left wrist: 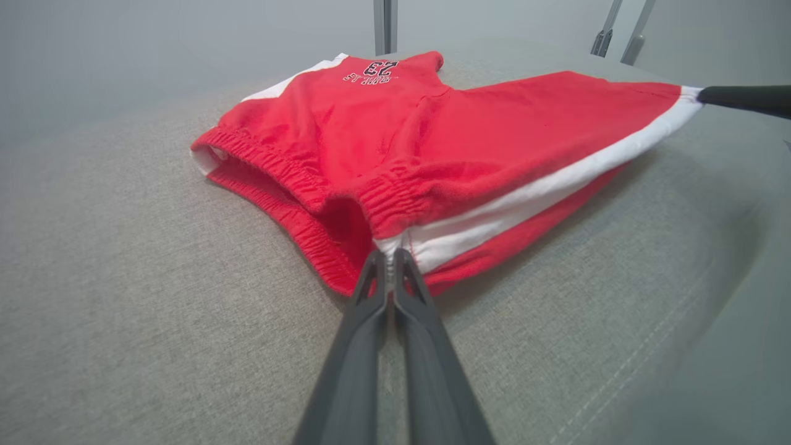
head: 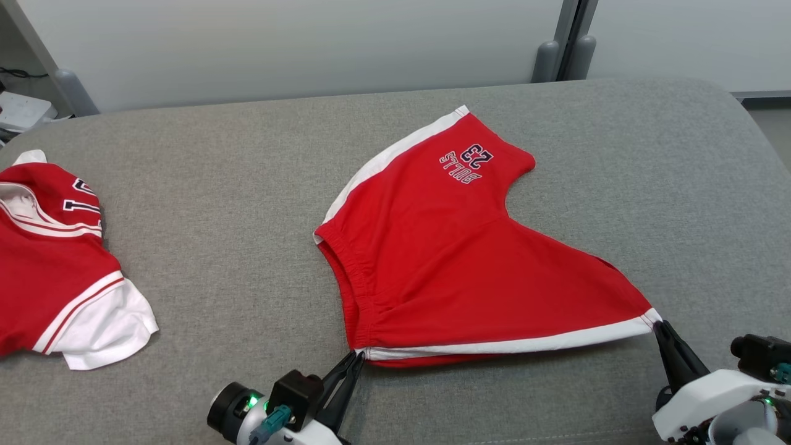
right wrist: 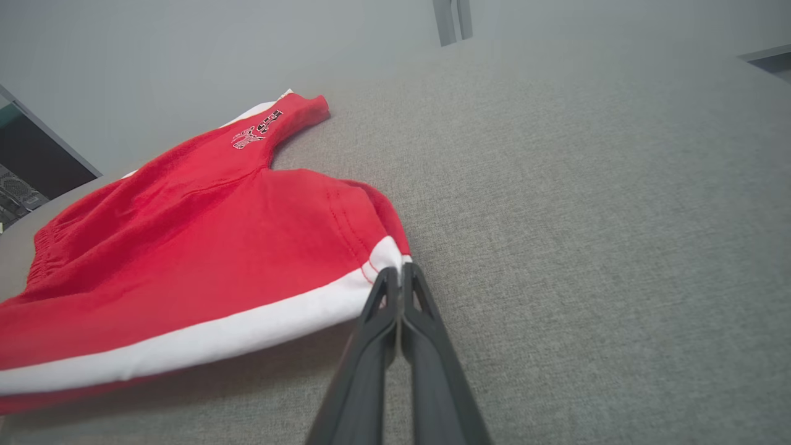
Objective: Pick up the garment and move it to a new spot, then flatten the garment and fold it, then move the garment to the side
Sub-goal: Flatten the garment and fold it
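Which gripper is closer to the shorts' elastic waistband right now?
Left. The left gripper is shut on the shorts right at the near end of the waistband; the right gripper pinches the leg-hem corner, at the far end of the white stripe.

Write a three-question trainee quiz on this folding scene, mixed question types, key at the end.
1. True or false: the left gripper and right gripper each pinch one end of the white side stripe of the red shorts.
2. The number printed on the shorts is: A) 23, B) 32, C) 10.
3. Fill in: the second red-and-white garment lies toward the robot's ____.
Key: 1 true; 2 A; 3 left.
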Tool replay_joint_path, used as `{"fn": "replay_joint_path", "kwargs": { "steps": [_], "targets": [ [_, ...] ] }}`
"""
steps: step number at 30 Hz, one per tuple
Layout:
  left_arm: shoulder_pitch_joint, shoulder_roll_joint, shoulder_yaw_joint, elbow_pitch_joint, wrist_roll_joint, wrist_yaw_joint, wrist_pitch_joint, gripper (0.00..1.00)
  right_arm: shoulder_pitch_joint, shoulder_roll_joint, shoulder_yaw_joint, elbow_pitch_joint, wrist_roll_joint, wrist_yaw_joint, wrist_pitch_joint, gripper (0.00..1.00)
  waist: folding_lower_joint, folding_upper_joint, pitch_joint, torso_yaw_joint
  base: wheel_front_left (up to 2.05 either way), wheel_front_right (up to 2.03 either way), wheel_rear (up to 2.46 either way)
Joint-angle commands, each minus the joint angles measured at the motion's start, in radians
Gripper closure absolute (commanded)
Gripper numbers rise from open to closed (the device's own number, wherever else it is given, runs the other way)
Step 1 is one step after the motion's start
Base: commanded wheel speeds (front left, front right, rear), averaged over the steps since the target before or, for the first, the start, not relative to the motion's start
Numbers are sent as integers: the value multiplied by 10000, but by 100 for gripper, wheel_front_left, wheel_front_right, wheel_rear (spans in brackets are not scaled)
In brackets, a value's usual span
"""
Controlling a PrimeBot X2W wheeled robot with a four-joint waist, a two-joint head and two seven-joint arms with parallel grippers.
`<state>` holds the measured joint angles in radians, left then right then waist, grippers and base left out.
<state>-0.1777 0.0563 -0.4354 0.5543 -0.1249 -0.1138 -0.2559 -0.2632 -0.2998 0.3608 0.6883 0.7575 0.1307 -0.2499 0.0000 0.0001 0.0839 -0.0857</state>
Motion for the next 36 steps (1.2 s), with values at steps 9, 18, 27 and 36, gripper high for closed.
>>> {"fn": "replay_joint_path", "kwargs": {
  "steps": [9,18,27,36],
  "targets": [
    [1134,865,-343,-2628,-1218,-156,569,100,2199,-1056,-1377,-3074,-196,0,-118,100,0,-1,-477,-69,0,0,0],
    [2008,1688,-745,-5526,-2739,-166,1628,100,4183,-1613,-2777,-5232,-221,0,436,100,0,-1,-657,-165,0,0,0],
    [1768,1450,-1188,-5650,-4904,-167,2978,100,2837,-381,-3200,-5494,-757,0,2364,100,0,-1,-386,-194,0,0,0],
    [-256,577,-996,-3869,-6850,-168,2929,100,-950,395,-3442,-2380,-2458,0,2757,100,0,-1,508,592,0,0,0]
  ]
}}
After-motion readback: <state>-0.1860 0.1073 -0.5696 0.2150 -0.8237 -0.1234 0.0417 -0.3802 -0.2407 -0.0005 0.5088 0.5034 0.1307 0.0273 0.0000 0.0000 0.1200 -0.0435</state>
